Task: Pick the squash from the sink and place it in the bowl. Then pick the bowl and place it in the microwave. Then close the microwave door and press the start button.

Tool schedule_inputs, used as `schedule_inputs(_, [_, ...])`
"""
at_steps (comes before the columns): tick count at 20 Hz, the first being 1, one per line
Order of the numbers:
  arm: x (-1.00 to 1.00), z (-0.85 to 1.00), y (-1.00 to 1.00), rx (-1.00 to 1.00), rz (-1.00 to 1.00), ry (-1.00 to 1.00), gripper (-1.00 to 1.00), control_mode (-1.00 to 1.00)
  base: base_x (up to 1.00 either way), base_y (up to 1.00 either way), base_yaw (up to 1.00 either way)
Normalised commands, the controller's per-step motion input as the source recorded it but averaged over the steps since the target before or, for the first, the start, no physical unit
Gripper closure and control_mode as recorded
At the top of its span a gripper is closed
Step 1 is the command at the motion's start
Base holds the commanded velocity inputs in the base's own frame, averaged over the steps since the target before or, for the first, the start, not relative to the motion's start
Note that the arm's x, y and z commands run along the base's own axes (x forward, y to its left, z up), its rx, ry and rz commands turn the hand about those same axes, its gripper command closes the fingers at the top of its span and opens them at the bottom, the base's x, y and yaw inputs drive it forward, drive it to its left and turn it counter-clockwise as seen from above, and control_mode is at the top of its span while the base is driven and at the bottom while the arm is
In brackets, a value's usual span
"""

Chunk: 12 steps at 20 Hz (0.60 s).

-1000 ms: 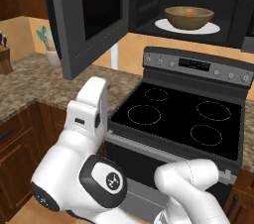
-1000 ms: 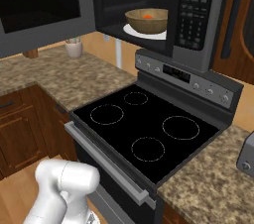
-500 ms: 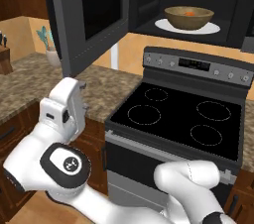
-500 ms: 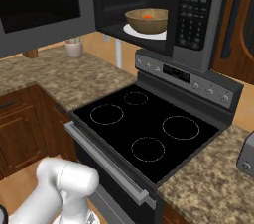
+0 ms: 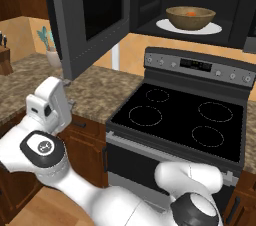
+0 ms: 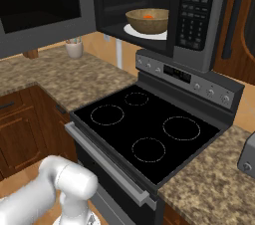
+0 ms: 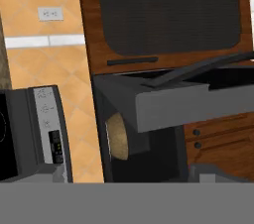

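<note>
Kitchen scene, brown granite counter [image 5: 95, 90] beside a black stove [image 5: 185, 120], microwave [image 6: 199, 15] hanging above it. Working outward from the hand: the gripper [image 5: 64, 106] is sitting low at the left in the left base view, next to the counter edge, and its fingers are not resolving there, so open or closed cannot be told. Over the last second the arm is swinging left, away from the stove front and out toward the open microwave door [image 5: 90, 17]. The hand view, rolled sideways, is looking at that door [image 7: 198, 101] edge-on and the bowl [image 7: 118, 136] behind it. The bowl [image 5: 191, 17] is already sitting on the white plate [image 5: 215, 27] inside, with the squash [image 6: 148, 17] showing as an orange spot in it. So placing is looking done; the arm is likely lining up to push the door shut, start button after.
</note>
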Motion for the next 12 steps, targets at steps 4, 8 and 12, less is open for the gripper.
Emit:
schedule_inputs(4, [0.72, 0.0, 0.38, -0.02, -0.07, 0.0, -1.0, -1.0, 0.0, 0.0, 0.0])
schedule_inputs(8, [0.82, -0.03, 0.25, -0.08, -0.05, 0.04, -1.0, -1.0, 0.0, 0.0, 0.0])
schedule_inputs(12, [0.94, -0.18, 0.54, -0.1, -0.06, 0.02, -1.0, -1.0, 0.0, 0.0, 0.0])
